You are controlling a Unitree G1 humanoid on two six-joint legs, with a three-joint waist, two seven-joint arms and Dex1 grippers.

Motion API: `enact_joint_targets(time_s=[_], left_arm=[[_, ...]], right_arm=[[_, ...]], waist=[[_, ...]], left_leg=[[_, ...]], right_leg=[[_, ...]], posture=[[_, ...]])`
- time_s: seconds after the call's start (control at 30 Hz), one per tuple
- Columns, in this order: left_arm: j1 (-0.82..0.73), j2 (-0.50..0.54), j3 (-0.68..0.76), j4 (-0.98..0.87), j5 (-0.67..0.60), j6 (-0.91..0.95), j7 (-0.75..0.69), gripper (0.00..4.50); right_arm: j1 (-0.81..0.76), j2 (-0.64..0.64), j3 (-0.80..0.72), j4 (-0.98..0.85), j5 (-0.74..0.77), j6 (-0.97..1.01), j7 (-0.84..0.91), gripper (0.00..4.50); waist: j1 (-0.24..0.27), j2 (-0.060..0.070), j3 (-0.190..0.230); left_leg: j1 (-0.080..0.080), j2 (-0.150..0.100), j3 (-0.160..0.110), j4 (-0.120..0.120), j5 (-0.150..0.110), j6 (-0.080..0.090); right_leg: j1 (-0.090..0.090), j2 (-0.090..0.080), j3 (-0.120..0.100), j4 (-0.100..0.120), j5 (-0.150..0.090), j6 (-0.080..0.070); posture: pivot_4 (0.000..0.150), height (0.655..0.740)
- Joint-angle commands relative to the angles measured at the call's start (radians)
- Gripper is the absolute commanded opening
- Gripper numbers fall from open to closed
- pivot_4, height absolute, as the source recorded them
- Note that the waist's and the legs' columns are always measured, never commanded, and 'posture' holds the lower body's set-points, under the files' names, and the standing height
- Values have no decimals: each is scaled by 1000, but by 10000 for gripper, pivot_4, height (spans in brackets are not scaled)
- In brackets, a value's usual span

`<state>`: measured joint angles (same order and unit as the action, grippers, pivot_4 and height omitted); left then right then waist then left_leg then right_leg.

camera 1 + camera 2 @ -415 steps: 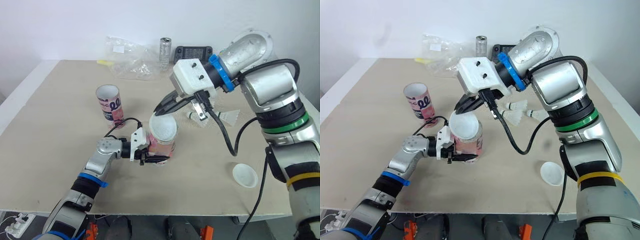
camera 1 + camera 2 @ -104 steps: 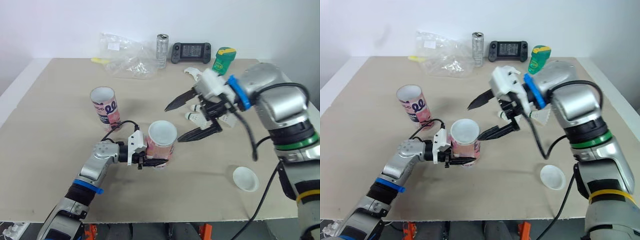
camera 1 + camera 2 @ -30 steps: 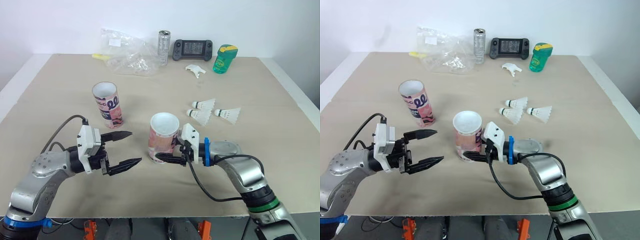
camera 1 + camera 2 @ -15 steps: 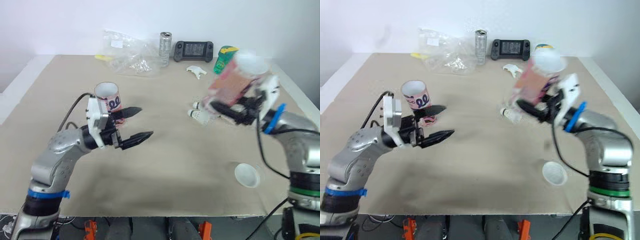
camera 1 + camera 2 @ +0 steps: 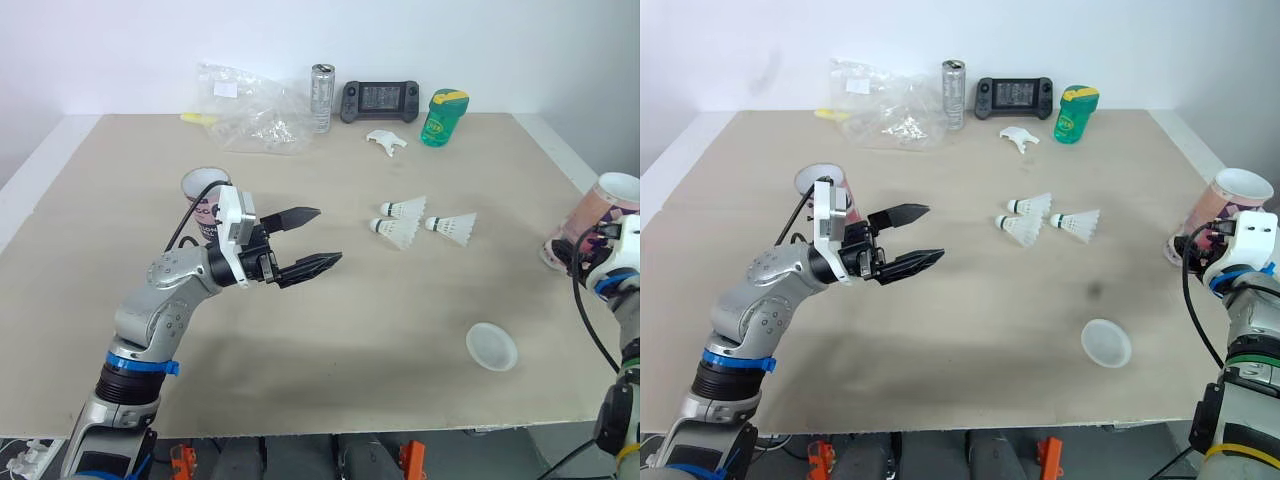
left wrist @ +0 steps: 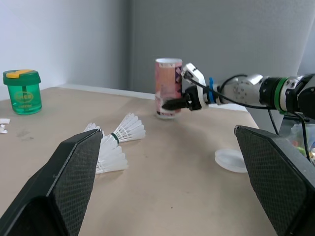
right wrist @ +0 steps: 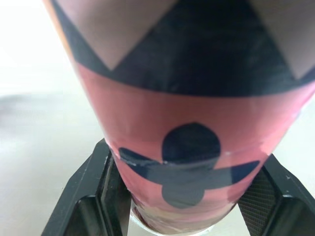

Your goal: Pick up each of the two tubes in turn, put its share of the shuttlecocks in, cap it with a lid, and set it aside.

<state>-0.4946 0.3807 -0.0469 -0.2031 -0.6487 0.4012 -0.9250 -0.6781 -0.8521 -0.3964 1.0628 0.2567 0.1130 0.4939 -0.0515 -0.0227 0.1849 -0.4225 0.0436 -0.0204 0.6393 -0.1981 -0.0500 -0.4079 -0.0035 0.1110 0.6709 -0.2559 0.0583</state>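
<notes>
Right gripper (image 5: pixel 1185 243) clamps the pink tube (image 5: pixel 1225 210) near its base at frame's right edge; left gripper (image 5: pixel 328 235), fingers spread apart, hovers left of centre near second tube (image 5: pixel 205 195).

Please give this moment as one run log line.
left gripper: jaws open, empty, near second tube | right gripper: shut on first tube, right edge of table | loose: three shuttlecocks, one lid

The black left gripper (image 5: pixel 328 236) reaches forward, fingers spread wide. The black right gripper (image 5: pixel 562 250), far out to the side, squeezes a pink cardboard tube (image 5: pixel 600 208).
</notes>
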Motion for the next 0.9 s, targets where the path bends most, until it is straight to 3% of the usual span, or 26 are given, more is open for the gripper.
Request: enact_joint_targets(time_s=[0.03, 0.07, 0.1, 0.53, 0.9], left_arm=[[-23, -8, 28, -13, -12, -8, 9, 45000], [-24, -9, 28, -12, -10, -9, 8, 45000], [-22, -9, 27, -13, -7, -11, 7, 45000], [72, 30, 36, -58, 15, -26, -3, 45000], [298, 125, 139, -154, 11, -36, 24, 45000]], right_arm=[[-24, 7, -36, 56, 27, -38, 16, 37838], [-24, 10, -41, 67, 35, -33, 33, 42671], [-20, 12, -38, 78, 36, -22, 41, 44559], [66, -36, -13, 76, 24, 64, 154, 44559], [342, -152, -36, -249, 103, 278, 461, 44559]], waist=[[-1, 0, 0], [-1, 0, 0], [-1, 0, 0], [2, -1, -1], [4, 0, -1]], left_leg=[[0, 0, 0, 0, 0, 0], [0, 0, 0, 0, 0, 0], [0, 0, 0, 0, 0, 1], [1, 0, 0, 0, 1, 1], [2, 1, -1, 0, 0, 1]], right_leg=[[0, 0, 0, 0, 0, 1], [1, 0, 0, -1, 1, 1], [1, 0, 0, -1, 1, 2], [3, 0, 0, -3, 2, 3], [4, 1, -1, -4, -1, 5]], posture=[[1500, 7236], [1500, 7236], [1500, 7236], [1500, 7236], [1500, 7236]])
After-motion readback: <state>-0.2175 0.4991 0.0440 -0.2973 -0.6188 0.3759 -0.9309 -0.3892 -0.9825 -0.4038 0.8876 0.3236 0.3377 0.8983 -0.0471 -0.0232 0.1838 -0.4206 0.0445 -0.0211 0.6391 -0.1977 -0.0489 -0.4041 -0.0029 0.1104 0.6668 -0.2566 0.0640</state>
